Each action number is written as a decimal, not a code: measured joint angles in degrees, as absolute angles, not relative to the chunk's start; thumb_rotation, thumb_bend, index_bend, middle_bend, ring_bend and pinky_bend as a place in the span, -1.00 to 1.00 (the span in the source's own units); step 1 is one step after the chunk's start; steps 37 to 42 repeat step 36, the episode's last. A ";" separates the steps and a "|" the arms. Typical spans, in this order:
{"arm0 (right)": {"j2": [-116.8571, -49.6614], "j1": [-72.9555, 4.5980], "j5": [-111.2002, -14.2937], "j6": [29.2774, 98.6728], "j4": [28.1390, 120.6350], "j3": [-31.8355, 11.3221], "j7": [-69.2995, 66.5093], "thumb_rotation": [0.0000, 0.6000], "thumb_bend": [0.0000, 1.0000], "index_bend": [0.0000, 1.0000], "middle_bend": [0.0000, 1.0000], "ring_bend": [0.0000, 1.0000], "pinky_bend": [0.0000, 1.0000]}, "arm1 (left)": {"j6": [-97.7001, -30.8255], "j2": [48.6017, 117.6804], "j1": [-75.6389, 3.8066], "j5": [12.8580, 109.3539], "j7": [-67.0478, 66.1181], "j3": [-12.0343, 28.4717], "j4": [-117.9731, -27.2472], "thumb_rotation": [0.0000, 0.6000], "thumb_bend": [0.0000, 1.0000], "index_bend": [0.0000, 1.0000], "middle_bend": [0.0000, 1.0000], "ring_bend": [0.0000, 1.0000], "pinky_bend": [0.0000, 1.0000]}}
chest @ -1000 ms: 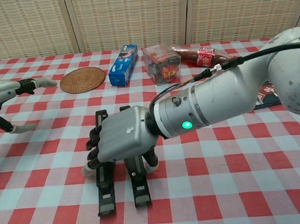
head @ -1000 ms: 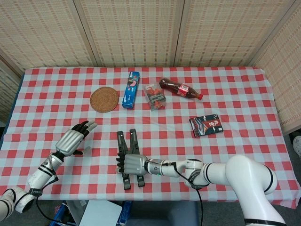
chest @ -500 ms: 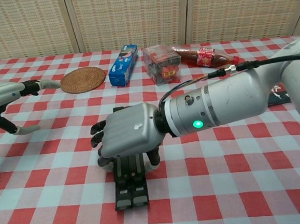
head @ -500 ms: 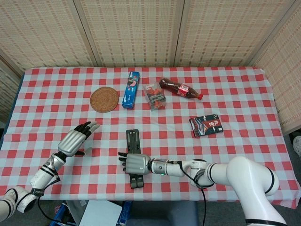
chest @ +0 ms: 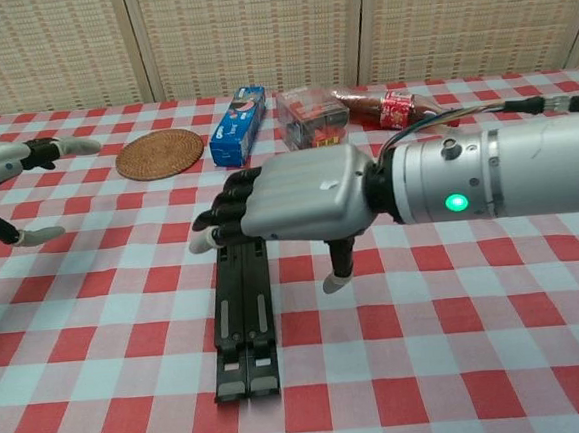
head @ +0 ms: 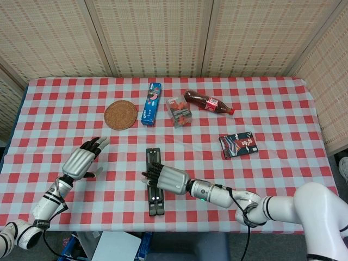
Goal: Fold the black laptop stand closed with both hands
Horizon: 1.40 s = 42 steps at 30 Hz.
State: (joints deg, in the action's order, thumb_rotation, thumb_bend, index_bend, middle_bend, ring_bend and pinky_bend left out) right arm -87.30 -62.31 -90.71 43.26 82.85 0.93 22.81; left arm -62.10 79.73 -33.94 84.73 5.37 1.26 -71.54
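Behind stand [head: 155, 181]: clear box [head: 179, 110] holds red items | right robot hand [chest: 286, 199] open

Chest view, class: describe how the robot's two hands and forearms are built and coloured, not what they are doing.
The right hand has a brushed silver back, black fingers with pale tips. Its forearm is a silver cylinder with a black wrist ring, a lit green lamp and a thin black cable along the top. In the head view the upper arm is glossy white. The left hand matches: silver back, dark fingers, pale tips, black-banded white forearm.
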 measured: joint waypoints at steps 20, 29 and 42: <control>-66.64 -32.27 -85.08 77.18 95.84 3.98 26.98 1.00 -0.59 -0.88 -0.68 -1.00 -0.89 | -75.05 69.16 -20.13 75.57 -7.38 1.89 -85.13 1.00 -0.38 -1.00 -1.00 -1.00 -0.69; -64.03 -21.25 -84.36 87.05 96.24 5.54 23.10 1.00 -0.59 -0.85 -0.68 -1.00 -0.89 | -81.37 65.62 -14.20 76.33 -9.41 0.39 -90.78 1.00 -0.38 -1.00 -1.00 -1.00 -0.69; -63.76 -14.25 -84.63 92.20 95.18 5.82 20.12 1.00 -0.59 -0.85 -0.67 -1.00 -0.89 | -85.68 65.04 -11.28 79.25 -9.46 0.09 -93.20 1.00 -0.38 -1.00 -1.00 -1.00 -0.69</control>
